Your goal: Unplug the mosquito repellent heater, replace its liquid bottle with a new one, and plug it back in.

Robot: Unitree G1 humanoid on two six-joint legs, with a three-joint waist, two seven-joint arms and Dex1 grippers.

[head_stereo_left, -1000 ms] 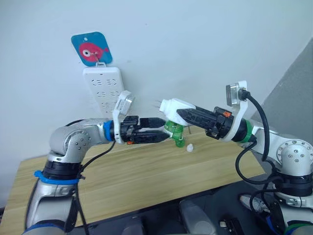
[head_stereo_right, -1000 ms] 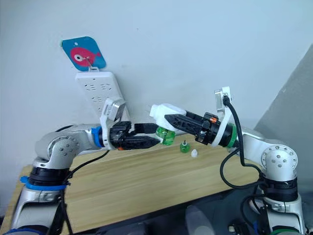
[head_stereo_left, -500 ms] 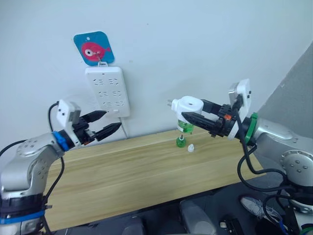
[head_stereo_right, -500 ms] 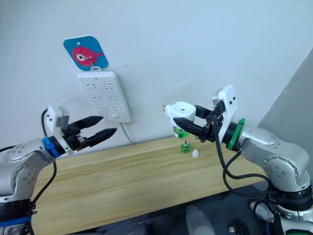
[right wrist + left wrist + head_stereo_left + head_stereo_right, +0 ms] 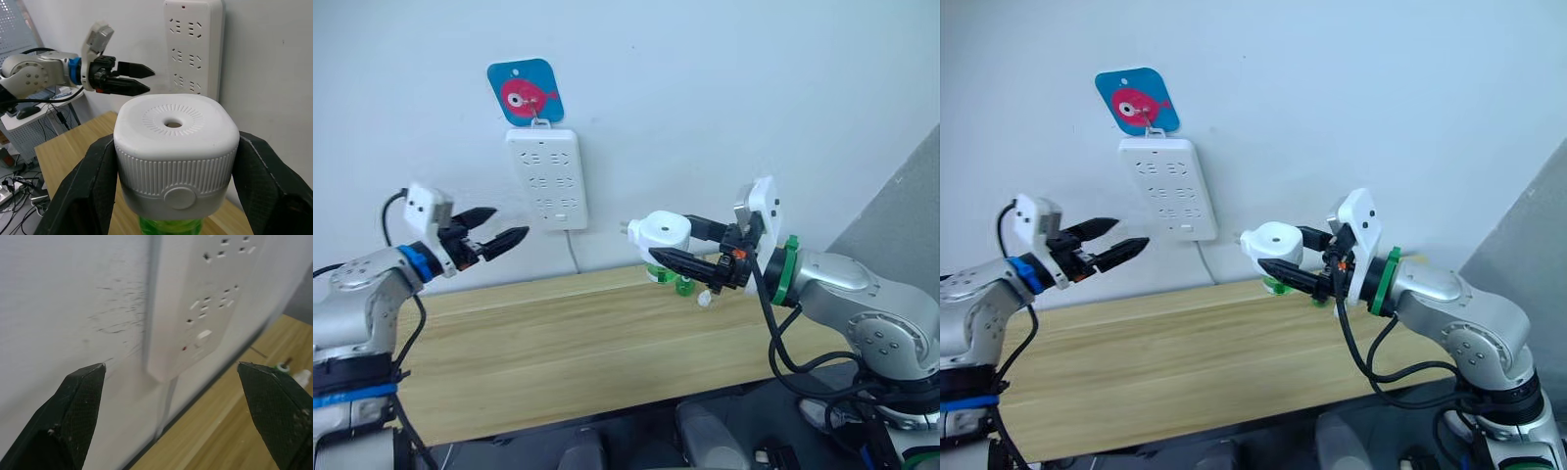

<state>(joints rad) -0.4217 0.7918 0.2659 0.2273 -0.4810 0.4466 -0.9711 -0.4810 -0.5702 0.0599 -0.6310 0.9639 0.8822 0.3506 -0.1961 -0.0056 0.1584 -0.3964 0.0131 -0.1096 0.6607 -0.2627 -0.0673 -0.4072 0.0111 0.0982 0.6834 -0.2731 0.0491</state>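
Observation:
My right gripper (image 5: 668, 239) is shut on the white mosquito repellent heater (image 5: 658, 229), holding it in the air above the table, its prongs towards the wall. A green liquid bottle (image 5: 168, 226) hangs under the heater. The heater's vent hole (image 5: 172, 124) faces the wrist camera, and both fingers (image 5: 93, 176) clamp its sides. My left gripper (image 5: 509, 223) is open and empty, off to the left near the wall, below and left of the white power strip (image 5: 548, 178). Another small green bottle (image 5: 685, 286) and a white cap (image 5: 705, 299) stand on the table behind the heater.
The power strip hangs on the wall from a blue fish-print hook (image 5: 526, 93), and its cord runs down behind the wooden table (image 5: 558, 343). A grey panel (image 5: 901, 206) stands at the far right.
My left gripper has drawn back from the bottle under the heater to the left and stands open. My right gripper has carried the heater a little leftward. The camera has also shifted.

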